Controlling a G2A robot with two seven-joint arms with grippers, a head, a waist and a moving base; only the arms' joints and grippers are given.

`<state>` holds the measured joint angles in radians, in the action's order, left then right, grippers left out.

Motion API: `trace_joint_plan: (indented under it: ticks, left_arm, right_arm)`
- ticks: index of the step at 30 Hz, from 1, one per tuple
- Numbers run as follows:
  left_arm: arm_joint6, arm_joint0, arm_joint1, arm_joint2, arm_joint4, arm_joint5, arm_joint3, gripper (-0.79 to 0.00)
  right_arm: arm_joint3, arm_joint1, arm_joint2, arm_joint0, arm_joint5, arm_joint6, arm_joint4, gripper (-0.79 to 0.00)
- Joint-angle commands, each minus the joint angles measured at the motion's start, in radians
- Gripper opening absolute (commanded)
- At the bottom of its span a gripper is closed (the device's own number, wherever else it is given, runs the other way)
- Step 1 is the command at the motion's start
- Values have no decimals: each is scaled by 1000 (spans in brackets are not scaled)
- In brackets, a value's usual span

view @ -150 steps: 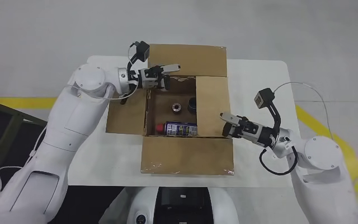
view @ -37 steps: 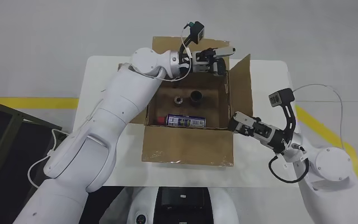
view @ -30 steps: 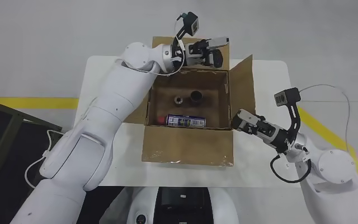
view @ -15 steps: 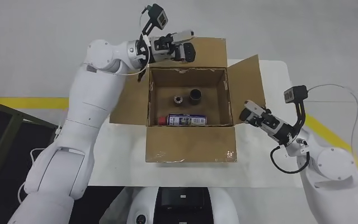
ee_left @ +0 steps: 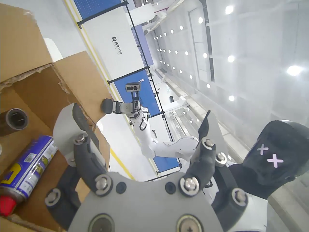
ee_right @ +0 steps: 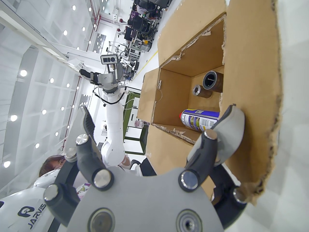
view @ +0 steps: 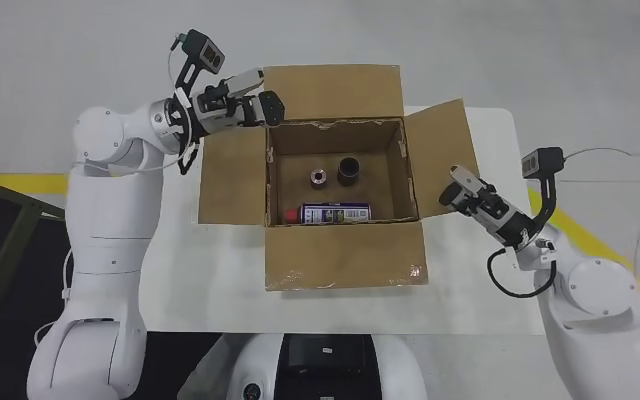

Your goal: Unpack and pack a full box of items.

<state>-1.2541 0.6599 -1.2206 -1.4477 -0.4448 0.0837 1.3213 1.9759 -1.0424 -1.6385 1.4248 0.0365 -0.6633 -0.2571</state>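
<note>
On the table (view: pixel 200 290), the open box (view: pixel 345 255) sits between your two grippers. Your left gripper (view: pixel 262 105), fingers spread and empty, hovers at its far left corner. Your right gripper (view: pixel 462 185), also spread and empty, is just beside the right flap (view: pixel 440 140). Between them, inside the box, lie the spray can (view: pixel 335 213), the dark tube (view: pixel 350 168) and the small metal collar (view: pixel 318 179).
</note>
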Motion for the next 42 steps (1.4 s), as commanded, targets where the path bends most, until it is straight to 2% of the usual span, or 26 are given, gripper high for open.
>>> trace_joint_plan:
  ticks: [1,10,22,35,42]
  left_arm:
    - [-15,6,8,-24,3,10,4,0]
    - [-86,79,53,-157,16,-5,34,0]
    - [-54,146,105,-319,60,28,-8,0]
    - [-12,141,141,-370,55,89,-118,0]
    - [-12,132,149,-370,46,96,-140,0]
  right_arm:
    - [0,0,-6,3,-9,11,4,0]
    - [-44,1,14,-27,-29,17,37,0]
    - [-137,0,77,-110,-16,15,102,0]
    - [-277,-10,187,-212,-5,22,165,0]
    - [-314,-20,251,-259,4,-2,148,0]
